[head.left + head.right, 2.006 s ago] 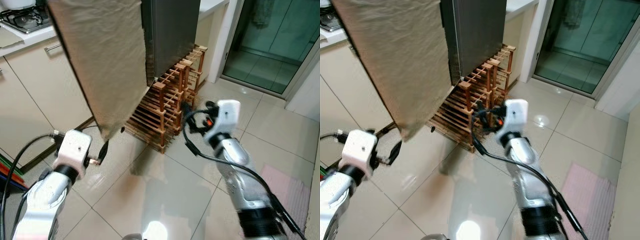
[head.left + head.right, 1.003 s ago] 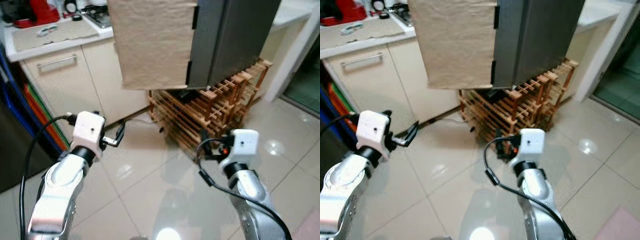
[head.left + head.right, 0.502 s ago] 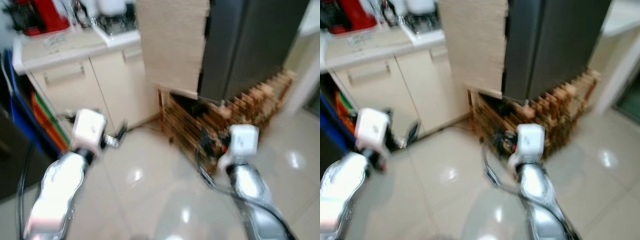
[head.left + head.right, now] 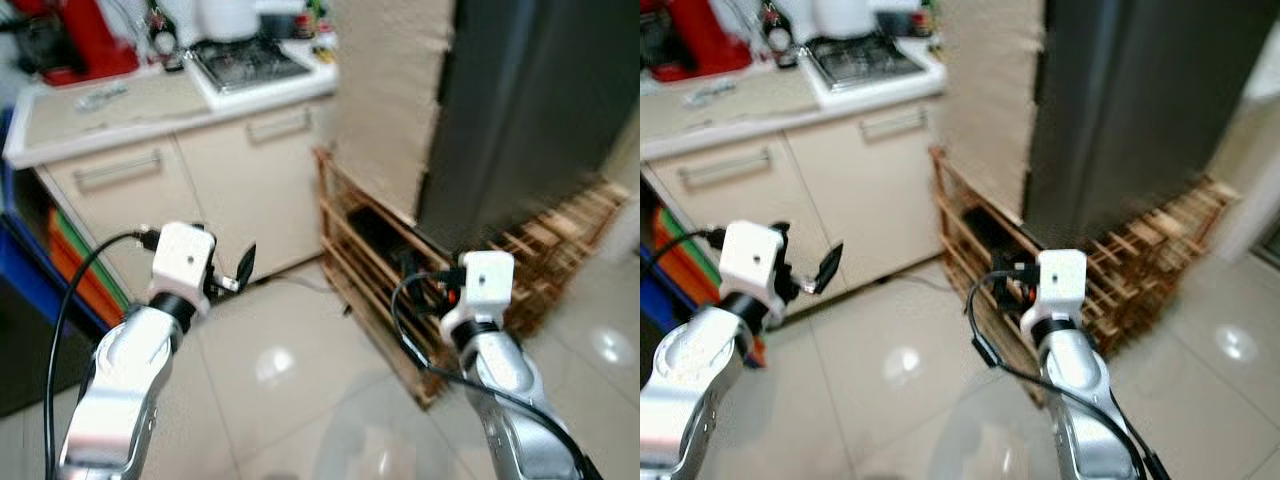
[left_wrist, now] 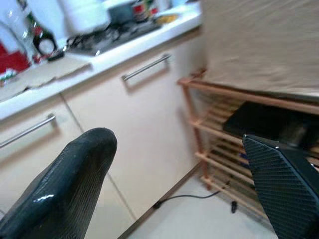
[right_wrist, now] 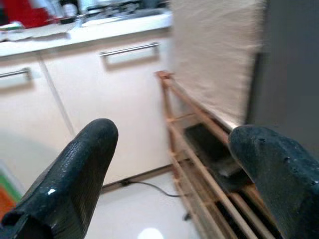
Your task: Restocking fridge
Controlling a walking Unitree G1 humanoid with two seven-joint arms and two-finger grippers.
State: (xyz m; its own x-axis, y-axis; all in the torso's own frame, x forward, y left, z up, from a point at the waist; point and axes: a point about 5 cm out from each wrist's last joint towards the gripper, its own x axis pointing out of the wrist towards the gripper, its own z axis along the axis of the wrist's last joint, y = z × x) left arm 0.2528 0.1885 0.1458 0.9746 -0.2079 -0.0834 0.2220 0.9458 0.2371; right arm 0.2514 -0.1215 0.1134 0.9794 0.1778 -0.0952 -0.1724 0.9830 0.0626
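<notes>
A glossy tiled floor (image 4: 300, 400) carries a wooden slatted rack (image 4: 400, 280) on the right, a black cable (image 4: 290, 281) trailing beside it.

The dark fridge (image 4: 530, 110) runs off the top and right edges, so its doors and handles can't be seen. A beige sheet (image 4: 390, 95) hangs over its side and covers what lies behind. The wooden rack (image 4: 1140, 270) underneath is smeared by motion at its far end, and the dark object on its shelf (image 6: 209, 149) is too blurred to name. The red appliance (image 4: 60, 40) and small items on the counter are cropped and soft. Both arms leave the frame at the bottom
</notes>
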